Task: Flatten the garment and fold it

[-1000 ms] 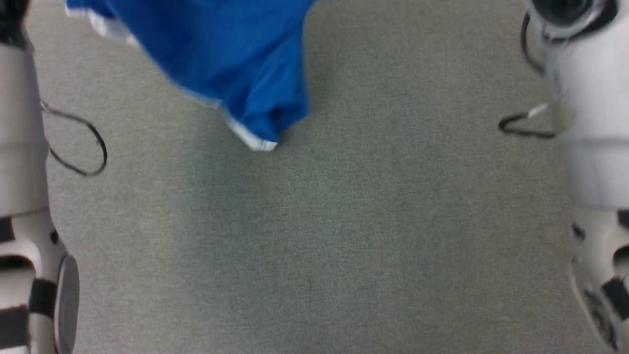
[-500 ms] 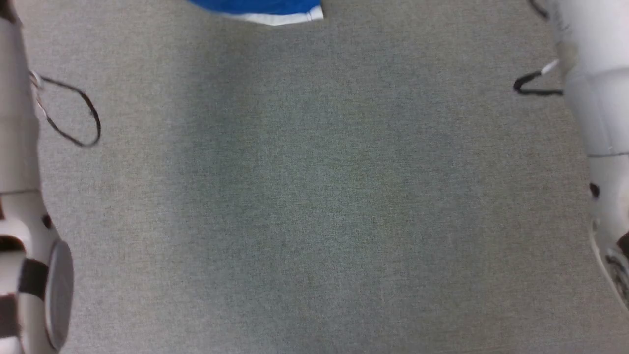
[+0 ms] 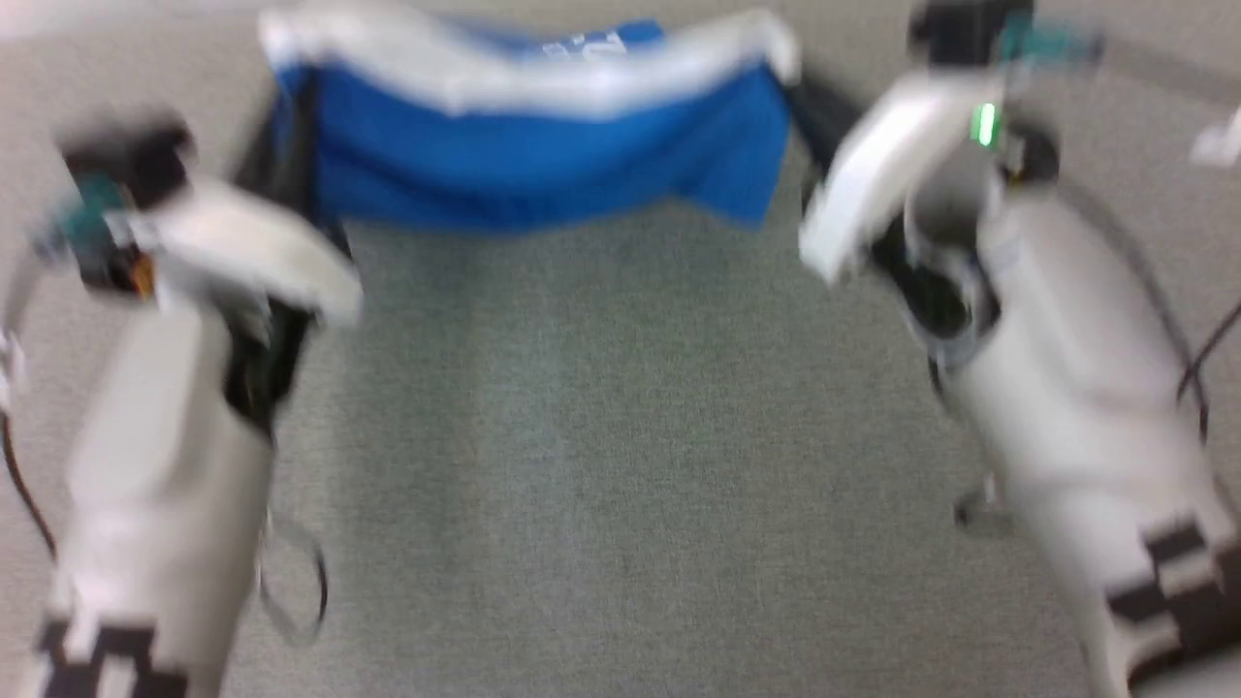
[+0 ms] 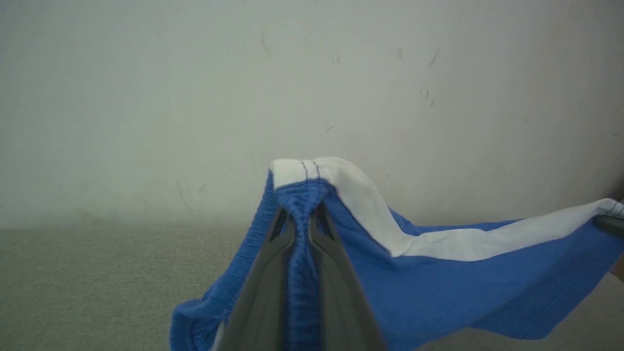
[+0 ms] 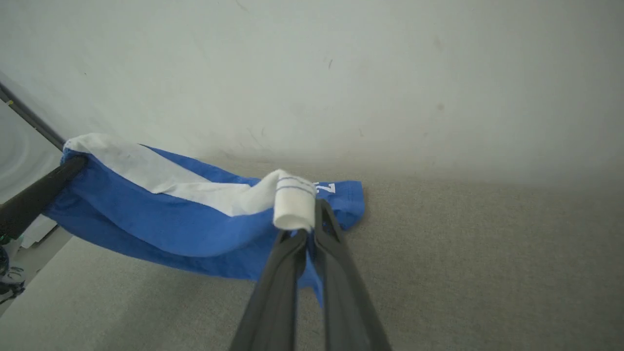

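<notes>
The blue shorts (image 3: 543, 165) hang stretched out sideways at the far side of the grey surface (image 3: 620, 465), held up at both ends between the two arms. The left gripper (image 4: 302, 214) has its dark fingers closed on a bunched fold of the gathered waistband (image 4: 229, 302) at the left end; the blue fabric is pinched between them and spills out on either side. The right gripper (image 5: 307, 231) has its fingers closed on the right end, where the white stripe (image 5: 161, 178) is rolled into a small wad just above the fingertips. That stripe runs along the top edge of the shorts from one gripper to the other, sagging a little in the middle, and the blue cloth drapes down below it. Some white lettering (image 5: 325, 187) shows on the blue just beyond the right gripper. The lower hem hangs close over the surface — whether it touches I cannot tell. A pale wall (image 4: 312, 97) rises behind the far edge. The head view is blurred, with a green light (image 3: 984, 124) glowing on the right arm.
</notes>
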### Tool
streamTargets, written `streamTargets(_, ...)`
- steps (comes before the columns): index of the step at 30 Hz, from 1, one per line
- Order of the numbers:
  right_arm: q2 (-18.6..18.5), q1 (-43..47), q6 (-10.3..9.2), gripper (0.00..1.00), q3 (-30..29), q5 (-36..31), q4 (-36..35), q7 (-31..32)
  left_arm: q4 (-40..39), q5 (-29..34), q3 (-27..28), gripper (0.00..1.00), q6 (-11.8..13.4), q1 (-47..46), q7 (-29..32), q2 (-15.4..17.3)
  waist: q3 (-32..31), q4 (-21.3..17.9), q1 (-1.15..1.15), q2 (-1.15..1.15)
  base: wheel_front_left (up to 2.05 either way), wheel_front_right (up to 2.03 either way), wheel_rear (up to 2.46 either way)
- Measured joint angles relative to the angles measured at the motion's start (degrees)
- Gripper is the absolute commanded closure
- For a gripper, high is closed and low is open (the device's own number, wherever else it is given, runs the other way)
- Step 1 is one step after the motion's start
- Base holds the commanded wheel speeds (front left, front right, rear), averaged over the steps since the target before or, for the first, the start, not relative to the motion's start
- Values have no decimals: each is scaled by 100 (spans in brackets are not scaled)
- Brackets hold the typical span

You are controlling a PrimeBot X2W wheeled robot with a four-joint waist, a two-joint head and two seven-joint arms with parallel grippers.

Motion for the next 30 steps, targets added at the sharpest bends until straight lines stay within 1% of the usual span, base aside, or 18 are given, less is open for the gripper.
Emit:
streamTargets(3, -210, 951, 0, 100, -11, 159, -591, 389, -222, -163, -177, 100, -1, 820, -70, 76, -246, 13, 0, 0, 0, 0, 0)
streamTargets(5, -356, 1621, 0, 100, -129, 255, -1010, 673, -358, -266, -230, 100, -1, 1348, -81, 100, -415, 21, -1, 0, 0, 0, 0)
streamTargets(7, -509, 2289, 0, 100, -208, 210, -1436, 970, -509, -293, -337, 100, -1, 1850, -108, 180, -581, 22, -1, 0, 0, 0, 0)
streamTargets(10, -508, 3306, 0, 100, -560, 253, -2016, 1376, -690, -345, -379, 100, 8, 2575, -129, 243, -814, 7, -2, 0, 0, 0, 0)
streamTargets(12, -441, 3963, 0, 100, -772, 324, -2340, 1783, -809, -385, -387, 100, 60, 2984, -115, 260, -953, -7, -2, 0, 0, 0, 0)
streamTargets(16, -392, 5081, 0, 100, -938, 405, -3023, 2652, -1065, -437, -376, 100, 298, 3595, 59, 368, -1183, -42, -1, 0, 0, 0, 0)
streamTargets(19, -345, 5682, 0, 100, -976, 523, -3579, 3263, -1323, -622, -321, 100, 514, 3995, 286, 379, -1309, -69, -1, 0, 0, 0, 0)
streamTargets(22, -350, 6160, 0, 100, -1040, 554, -4061, 3893, -1580, -800, -234, 100, 786, 4423, 631, 403, -1394, -101, -1, 0, 0, 0, 0)
streamTargets(26, -316, 6601, 0, 100, -1166, 671, -4681, 4770, -2031, -1028, -137, 100, 1103, 4853, 1129, 512, -1452, -115, 0, 0, 0, 0, 0)
streamTargets(28, -270, 6657, 0, 100, -1279, 670, -5009, 4981, -2306, -1128, -69, 100, 1248, 4994, 1349, 566, -1446, -107, 0, 0, 0, 0, 0)
streamTargets(30, -182, 6554, 0, 100, -1422, 634, -5294, 5014, -2616, -1243, 58, 100, 1361, 5062, 1407, 577, -1423, -108, 1, 0, 0, 0, 0)
